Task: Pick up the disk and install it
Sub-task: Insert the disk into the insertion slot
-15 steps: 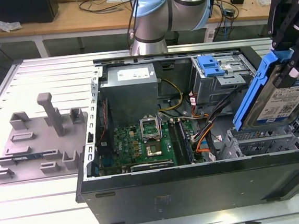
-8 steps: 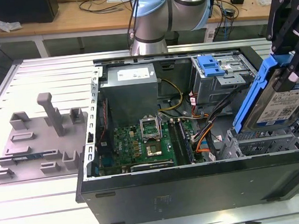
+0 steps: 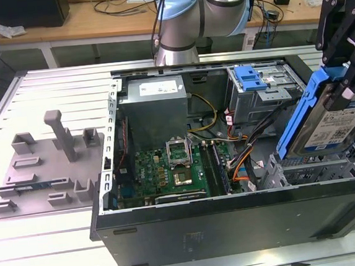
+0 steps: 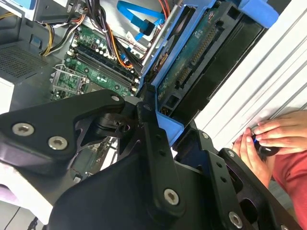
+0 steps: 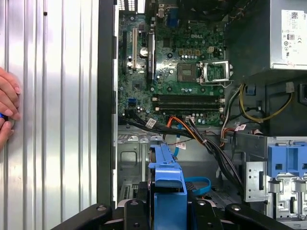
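The disk, a silver drive with a blue-and-white label in a blue caddy, hangs tilted above the metal drive bay at the exterior view's right end of the open computer case. My black gripper holds the disk's upper end. The second wrist view shows the disk's green circuit-board underside running away from my fingers. In the first wrist view the caddy's blue edge stands between the gripper's links, over the case floor.
A blue bracket sits on the upper drive cage. Cables cross beside the bay, next to the motherboard and power supply. A grey fixture lies at the exterior view's left. A person's hand rests on the table.
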Controlling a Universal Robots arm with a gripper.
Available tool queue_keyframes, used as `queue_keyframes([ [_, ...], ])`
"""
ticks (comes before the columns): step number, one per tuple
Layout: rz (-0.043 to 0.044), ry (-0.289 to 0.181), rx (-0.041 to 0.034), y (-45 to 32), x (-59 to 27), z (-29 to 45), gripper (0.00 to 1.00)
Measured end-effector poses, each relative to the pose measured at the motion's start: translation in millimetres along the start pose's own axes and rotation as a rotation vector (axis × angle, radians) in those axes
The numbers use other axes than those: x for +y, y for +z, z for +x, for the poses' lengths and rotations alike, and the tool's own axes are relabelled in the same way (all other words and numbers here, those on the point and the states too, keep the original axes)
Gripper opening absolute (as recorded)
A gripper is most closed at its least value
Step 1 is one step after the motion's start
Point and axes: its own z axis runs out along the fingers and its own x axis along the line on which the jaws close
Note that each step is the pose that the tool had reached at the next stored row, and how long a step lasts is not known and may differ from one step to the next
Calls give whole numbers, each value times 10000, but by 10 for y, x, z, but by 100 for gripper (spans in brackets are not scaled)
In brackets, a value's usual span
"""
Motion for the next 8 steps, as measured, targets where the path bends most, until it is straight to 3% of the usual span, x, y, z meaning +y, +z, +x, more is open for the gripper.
queue_keyframes([
  [8, 8, 129, -4, 26, 0, 2, 37],
])
